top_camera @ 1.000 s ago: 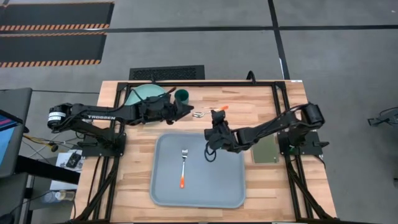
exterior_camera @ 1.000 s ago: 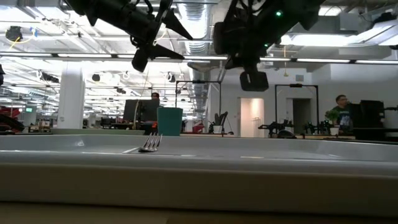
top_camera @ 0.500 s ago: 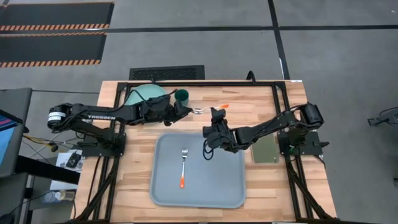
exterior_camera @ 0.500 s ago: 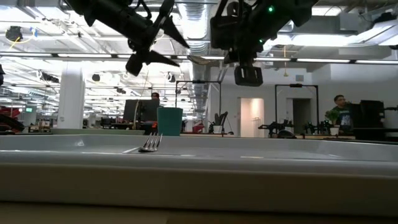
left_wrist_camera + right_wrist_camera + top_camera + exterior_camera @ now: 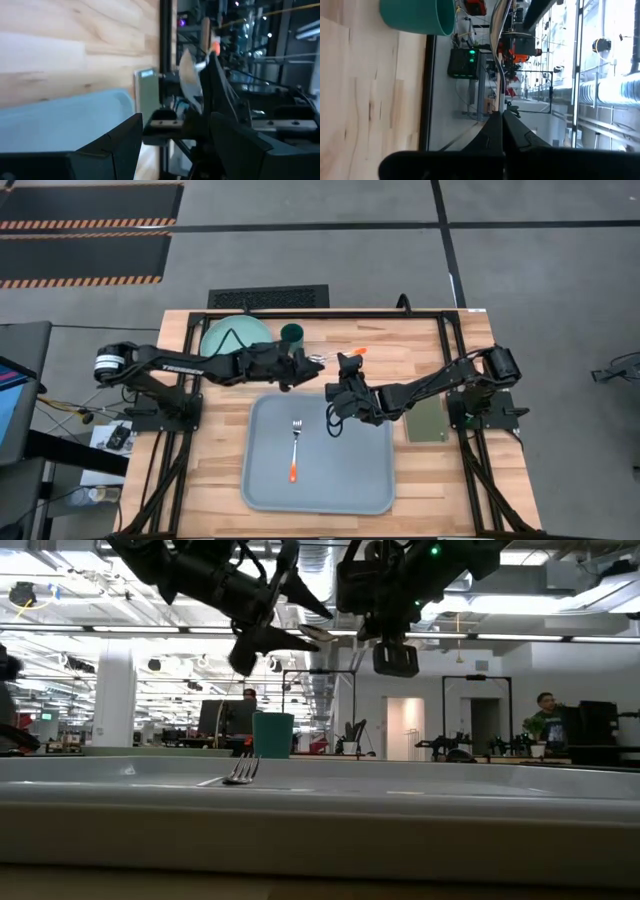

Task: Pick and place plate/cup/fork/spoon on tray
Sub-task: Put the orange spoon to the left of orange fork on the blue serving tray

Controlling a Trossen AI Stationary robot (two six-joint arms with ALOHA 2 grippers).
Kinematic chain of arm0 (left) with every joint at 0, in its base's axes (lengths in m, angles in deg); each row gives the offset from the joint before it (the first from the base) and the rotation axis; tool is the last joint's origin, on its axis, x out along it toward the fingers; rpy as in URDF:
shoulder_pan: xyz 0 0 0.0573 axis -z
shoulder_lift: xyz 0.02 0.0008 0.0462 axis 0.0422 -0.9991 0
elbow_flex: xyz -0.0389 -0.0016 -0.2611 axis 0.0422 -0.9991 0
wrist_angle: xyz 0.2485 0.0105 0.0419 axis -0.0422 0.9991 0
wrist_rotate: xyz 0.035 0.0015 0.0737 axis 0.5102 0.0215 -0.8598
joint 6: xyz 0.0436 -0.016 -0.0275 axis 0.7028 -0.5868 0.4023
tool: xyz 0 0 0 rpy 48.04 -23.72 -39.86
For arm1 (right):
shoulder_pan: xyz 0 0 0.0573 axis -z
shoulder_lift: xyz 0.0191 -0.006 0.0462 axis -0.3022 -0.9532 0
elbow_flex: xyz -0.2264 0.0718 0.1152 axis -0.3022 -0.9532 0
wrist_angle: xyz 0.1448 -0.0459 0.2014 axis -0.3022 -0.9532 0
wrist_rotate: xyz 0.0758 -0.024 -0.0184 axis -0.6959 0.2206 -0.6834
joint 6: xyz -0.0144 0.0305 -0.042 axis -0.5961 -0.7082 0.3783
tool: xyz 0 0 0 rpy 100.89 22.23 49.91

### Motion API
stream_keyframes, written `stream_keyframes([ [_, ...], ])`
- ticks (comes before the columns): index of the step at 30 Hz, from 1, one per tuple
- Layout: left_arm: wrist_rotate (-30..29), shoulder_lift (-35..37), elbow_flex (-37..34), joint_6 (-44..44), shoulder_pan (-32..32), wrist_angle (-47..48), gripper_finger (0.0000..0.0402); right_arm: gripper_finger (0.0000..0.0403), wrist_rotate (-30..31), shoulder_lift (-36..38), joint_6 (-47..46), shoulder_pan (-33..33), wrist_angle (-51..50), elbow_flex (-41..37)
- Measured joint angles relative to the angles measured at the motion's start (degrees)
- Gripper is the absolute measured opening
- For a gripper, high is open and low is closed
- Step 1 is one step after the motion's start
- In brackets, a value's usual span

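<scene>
My right gripper (image 5: 343,369) is shut on the spoon (image 5: 322,359), raised above the table just beyond the tray's (image 5: 360,480) far rim. The spoon's silver bowl (image 5: 315,633) points toward my left gripper and its orange handle (image 5: 360,352) toward the far right. My left gripper (image 5: 306,362) is open, with its fingers around the bowl (image 5: 190,75); I cannot tell whether they touch it. The fork (image 5: 296,444) lies flat in the tray. The cup (image 5: 291,334) stands upright on the table at the far side, and the plate (image 5: 232,336) lies to its left. My right gripper pinches the spoon's thin metal stem (image 5: 498,107) between its two fingers, between the bowl and the orange handle. The fingers lie across the spoon. The spoon is lifted clear of the table and about level, with its bowl sticking out toward the table's left.
A small grey-green pad (image 5: 427,421) lies on the table right of the tray. The table's dark frame rails run along its left and right sides. Bare wood shows near the far right corner (image 5: 430,345).
My left gripper has gone toward the table's right, from beside the cup to the spoon's bowl, staying open. My right gripper has risen a little with the spoon and shifted slightly toward the left.
</scene>
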Motion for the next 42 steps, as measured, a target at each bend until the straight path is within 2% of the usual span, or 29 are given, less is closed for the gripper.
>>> stream_keyframes([
  [4,1.4,-0.5,0.0,0.2,-0.3,-1.4,0.0219,0.0003,0.2,0.0,-0.2,-0.3,-0.2,0.0],
  [11,-0.2,2.4,0.0,2.5,-1.7,-0.8,0.0219,0.0005,0.2,0.0,-4.5,-0.7,-4.1,0.0],
  [17,-0.2,2.3,0.0,2.8,-1.7,6.0,0.0219,0.0004,0.4,0.0,-4.5,-0.7,-4.2,-0.1],
  [23,-0.2,2.3,0.0,4.7,-1.8,1.6,0.0219,0.0005,0.3,0.0,-4.6,-0.9,-4.2,-0.1],
  [27,0.6,2.3,0.0,5.4,-2.5,1.8,0.0213,0.0005,0.3,0.0,-4.5,-1.3,-4.2,-0.1],
  [30,1.2,2.3,0.0,5.8,-2.5,1.8,0.0190,0.0007,0.3,0.0,-4.6,-1.4,-4.2,-0.1],
  [38,1.3,2.3,0.0,7.7,-2.5,1.9,0.0088,0.0007,0.4,0.0,-4.6,-1.4,-4.2,-0.1],
  [42,0.7,2.3,0.0,8.2,-2.5,1.9,0.0050,0.0007,0.6,0.0,-4.6,-1.4,-4.2,-0.1],
])
